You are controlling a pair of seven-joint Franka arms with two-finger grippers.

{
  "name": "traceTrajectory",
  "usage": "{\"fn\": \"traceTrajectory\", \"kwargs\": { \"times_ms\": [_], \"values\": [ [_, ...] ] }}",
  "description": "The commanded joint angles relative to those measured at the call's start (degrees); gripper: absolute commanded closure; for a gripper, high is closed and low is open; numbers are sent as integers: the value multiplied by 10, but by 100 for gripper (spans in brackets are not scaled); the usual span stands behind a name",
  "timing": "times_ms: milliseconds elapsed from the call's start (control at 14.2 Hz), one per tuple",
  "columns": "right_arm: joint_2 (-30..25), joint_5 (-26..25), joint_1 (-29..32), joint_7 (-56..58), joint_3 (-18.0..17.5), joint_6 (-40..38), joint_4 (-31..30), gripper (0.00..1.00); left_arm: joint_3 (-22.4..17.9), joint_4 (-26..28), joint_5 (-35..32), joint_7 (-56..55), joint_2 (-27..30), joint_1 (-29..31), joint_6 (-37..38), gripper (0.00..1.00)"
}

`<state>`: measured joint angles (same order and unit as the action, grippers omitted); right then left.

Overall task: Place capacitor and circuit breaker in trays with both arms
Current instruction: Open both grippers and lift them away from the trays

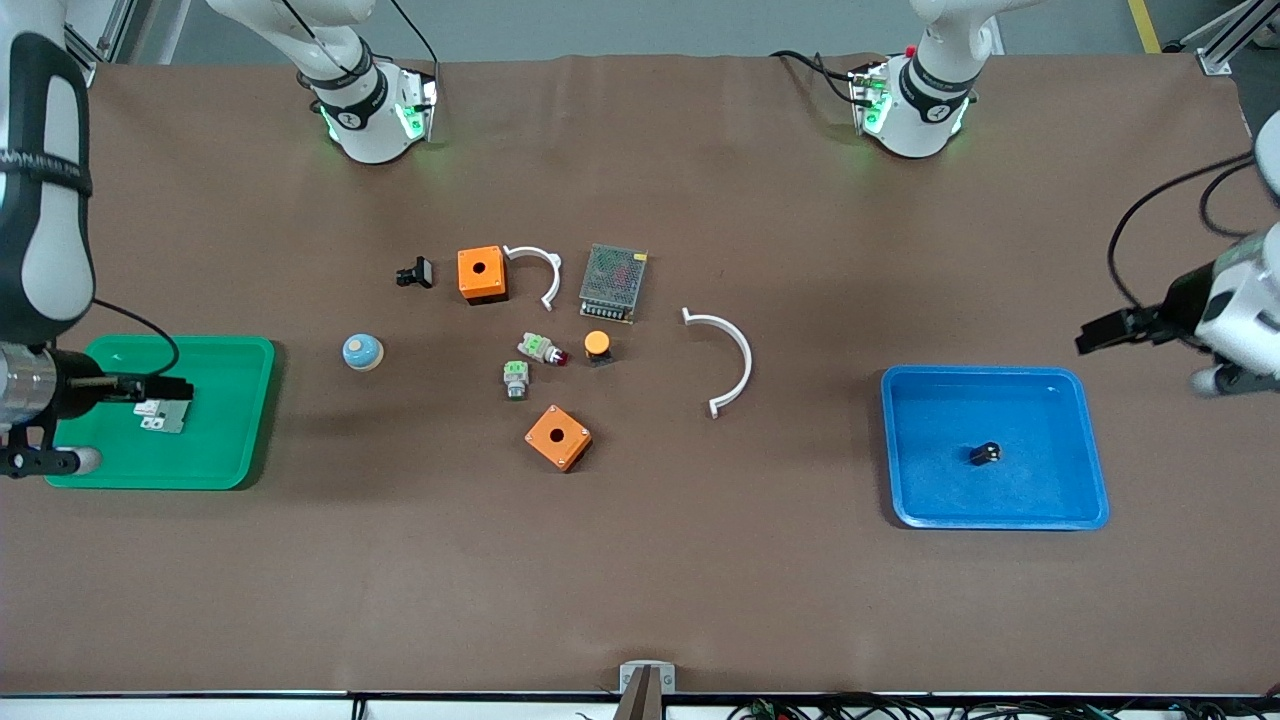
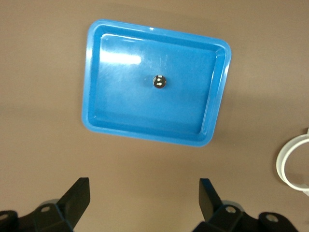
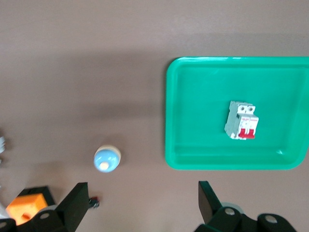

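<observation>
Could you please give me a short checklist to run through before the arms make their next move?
1. capacitor in the blue tray: ok, lying free.
2. circuit breaker in the green tray: ok, lying flat, nothing touching it.
3. left gripper open and empty, over the table by the blue tray: ok.
4. right gripper open and empty, over the table beside the green tray: ok.
5. Other parts, such as the two orange boxes, outside both trays: ok.
</observation>
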<state>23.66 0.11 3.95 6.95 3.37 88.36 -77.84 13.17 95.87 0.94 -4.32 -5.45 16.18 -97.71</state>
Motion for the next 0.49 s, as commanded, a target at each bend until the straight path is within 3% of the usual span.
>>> {"fn": "traceTrajectory", "kwargs": {
  "times_ms": [0,424],
  "values": [
    [-51,-6,-14,-10,2,-33,-12,0,5,-43,11,11,20,8,63,1],
    [-114,-5,-35,-36,1,-55,-33,0,5,-124,5,1,18,6,96,1]
  ]
}}
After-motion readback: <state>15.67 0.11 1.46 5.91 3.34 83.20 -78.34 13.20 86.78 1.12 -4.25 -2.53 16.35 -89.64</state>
